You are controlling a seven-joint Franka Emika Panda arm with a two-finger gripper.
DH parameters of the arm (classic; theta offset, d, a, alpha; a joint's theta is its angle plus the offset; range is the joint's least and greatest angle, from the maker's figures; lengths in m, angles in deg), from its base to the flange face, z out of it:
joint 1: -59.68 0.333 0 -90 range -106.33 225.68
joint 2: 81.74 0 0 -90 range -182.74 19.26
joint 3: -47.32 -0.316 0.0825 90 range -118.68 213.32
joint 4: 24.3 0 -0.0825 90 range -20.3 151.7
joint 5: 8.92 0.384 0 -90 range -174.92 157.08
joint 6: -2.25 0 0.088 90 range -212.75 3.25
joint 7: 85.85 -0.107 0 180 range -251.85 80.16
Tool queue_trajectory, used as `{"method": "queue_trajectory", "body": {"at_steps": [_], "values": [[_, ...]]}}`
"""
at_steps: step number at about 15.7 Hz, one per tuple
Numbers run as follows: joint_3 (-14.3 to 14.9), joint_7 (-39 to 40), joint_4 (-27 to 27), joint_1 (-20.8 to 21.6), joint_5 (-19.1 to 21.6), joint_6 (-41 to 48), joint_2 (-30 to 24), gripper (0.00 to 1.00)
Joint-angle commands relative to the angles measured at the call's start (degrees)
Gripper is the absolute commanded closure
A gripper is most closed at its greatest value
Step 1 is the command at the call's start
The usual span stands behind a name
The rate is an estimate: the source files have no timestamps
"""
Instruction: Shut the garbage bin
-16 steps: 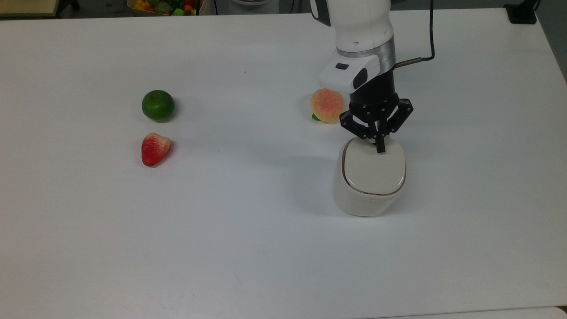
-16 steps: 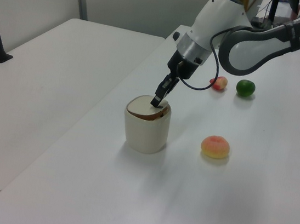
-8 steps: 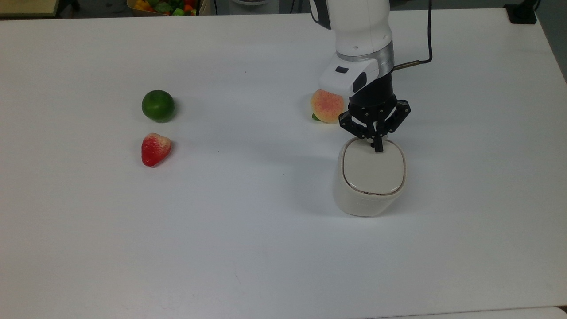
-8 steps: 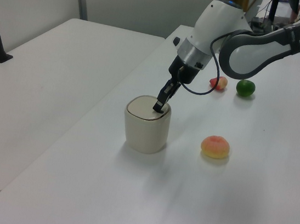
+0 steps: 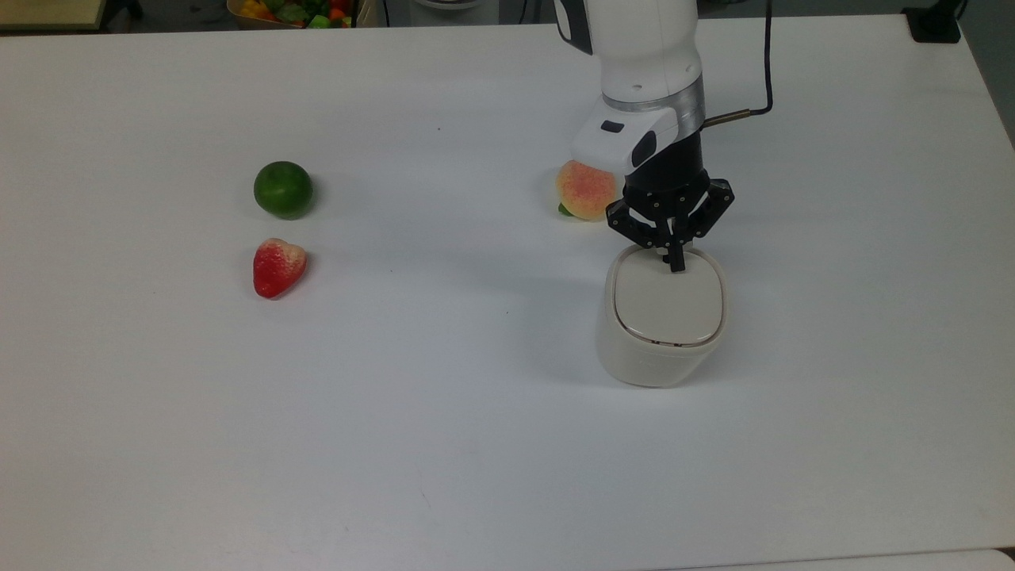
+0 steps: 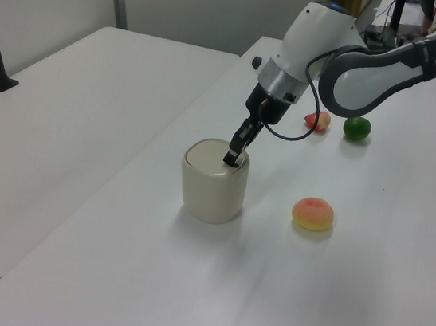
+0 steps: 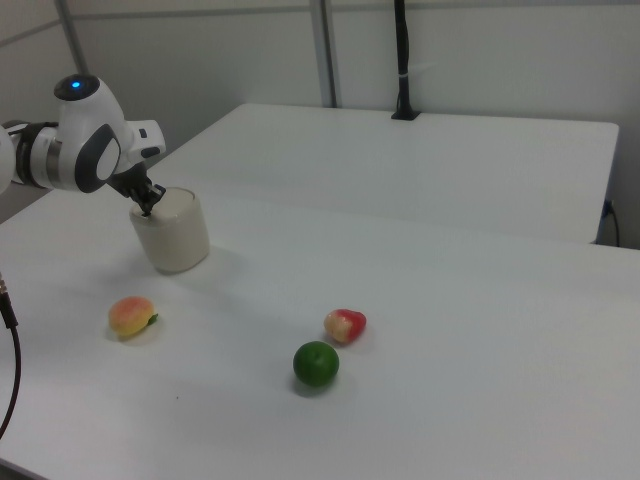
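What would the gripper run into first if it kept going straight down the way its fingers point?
The gripper, fingers together, points down at the lid of the garbage bin. Its tip is at the lid's edge nearest the arm and looks already in contact, so the lid comes first.

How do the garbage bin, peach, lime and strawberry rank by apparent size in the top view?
1. garbage bin, clearly largest
2. peach, partly covered by the arm
3. lime, close to the peach, so this order is unsure
4. strawberry, slightly smaller
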Motion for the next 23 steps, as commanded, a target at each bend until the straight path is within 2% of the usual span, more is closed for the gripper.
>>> {"method": "queue_trajectory", "body": {"at_steps": [1,7,11,12,15,16,17,19,20,23], "values": [[-0.5,-0.9,1.9,-0.5,-1.1,1.1,-1.5,1.00],[-0.5,-1.0,1.8,-1.7,-0.9,3.2,-4.7,1.00],[-0.3,-0.9,1.6,-3.8,-0.5,14.9,-10.3,1.00],[0.1,-0.7,1.6,-4.2,-0.5,17.9,-11.9,0.96],[0.2,-0.9,1.4,-6.6,-0.2,27.5,-16.6,0.68],[0.2,-0.9,1.2,-7.7,-0.1,30.9,-18.2,0.53],[0.2,-0.6,1.2,-8.8,-0.1,34.4,-19.9,0.33],[0.3,-0.6,1.1,-11.0,0.0,39.9,-22.4,0.05],[0.3,-1.1,1.1,-11.8,0.0,41.8,-23.5,0.00],[0.0,-0.9,1.2,-15.3,-0.1,46.8,-26.7,0.00]]}}
